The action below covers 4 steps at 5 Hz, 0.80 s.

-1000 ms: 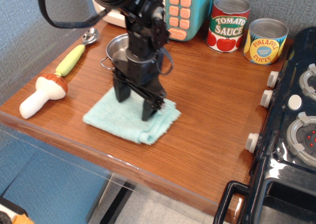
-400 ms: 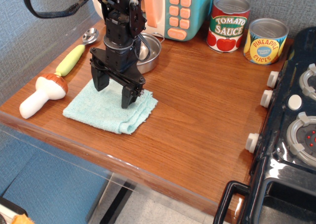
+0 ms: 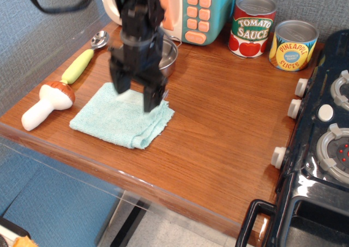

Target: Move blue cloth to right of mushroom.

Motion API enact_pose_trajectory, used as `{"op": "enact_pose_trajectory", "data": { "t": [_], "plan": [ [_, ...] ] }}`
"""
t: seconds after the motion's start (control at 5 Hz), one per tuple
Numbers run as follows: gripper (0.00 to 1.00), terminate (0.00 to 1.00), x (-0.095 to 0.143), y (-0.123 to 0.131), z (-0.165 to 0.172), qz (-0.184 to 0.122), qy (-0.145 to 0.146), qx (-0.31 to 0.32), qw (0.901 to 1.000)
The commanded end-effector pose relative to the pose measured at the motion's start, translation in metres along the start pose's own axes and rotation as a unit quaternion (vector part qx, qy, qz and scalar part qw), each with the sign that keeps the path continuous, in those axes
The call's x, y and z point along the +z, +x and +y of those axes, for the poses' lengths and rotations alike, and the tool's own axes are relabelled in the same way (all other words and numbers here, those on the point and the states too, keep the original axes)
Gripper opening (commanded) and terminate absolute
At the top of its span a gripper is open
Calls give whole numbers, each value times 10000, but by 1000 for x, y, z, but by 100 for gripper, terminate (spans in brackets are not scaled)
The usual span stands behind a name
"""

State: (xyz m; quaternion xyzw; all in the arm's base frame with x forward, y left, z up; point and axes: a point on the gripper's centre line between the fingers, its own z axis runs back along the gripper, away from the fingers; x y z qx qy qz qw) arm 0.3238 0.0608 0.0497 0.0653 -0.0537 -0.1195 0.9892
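The blue cloth [image 3: 121,120], a pale aqua folded towel, lies flat on the wooden table near its front edge. The mushroom [image 3: 48,103], with a reddish-brown cap and a white stem, lies just left of the cloth, with a small gap between them. My black gripper [image 3: 134,94] hangs open above the back part of the cloth, lifted clear of it, with its two fingers spread and nothing between them.
A steel pot [image 3: 165,59] stands right behind the gripper. A yellow-green handled spoon [image 3: 83,60] lies at the back left. A toy microwave [image 3: 192,10], a tomato sauce can [image 3: 252,26] and a pineapple can [image 3: 293,45] line the back. A black stove [image 3: 327,143] is at the right.
The gripper dragged the cloth left, from in front of the pot to beside the mushroom, then let go and rose off it. The cloth now lies still.
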Motion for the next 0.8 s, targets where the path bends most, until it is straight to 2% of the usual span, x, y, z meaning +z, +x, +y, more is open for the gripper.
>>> {"op": "enact_pose_trajectory", "data": {
  "t": [0.0, 0.4, 0.6],
  "plan": [
    [100, 0, 58, -1, 8, -531, 12, 70, 9986],
    [100, 0, 58, -1, 8, -531, 12, 70, 9986],
    [100, 100, 58, -1, 8, -531, 12, 70, 9986]
  ]
}}
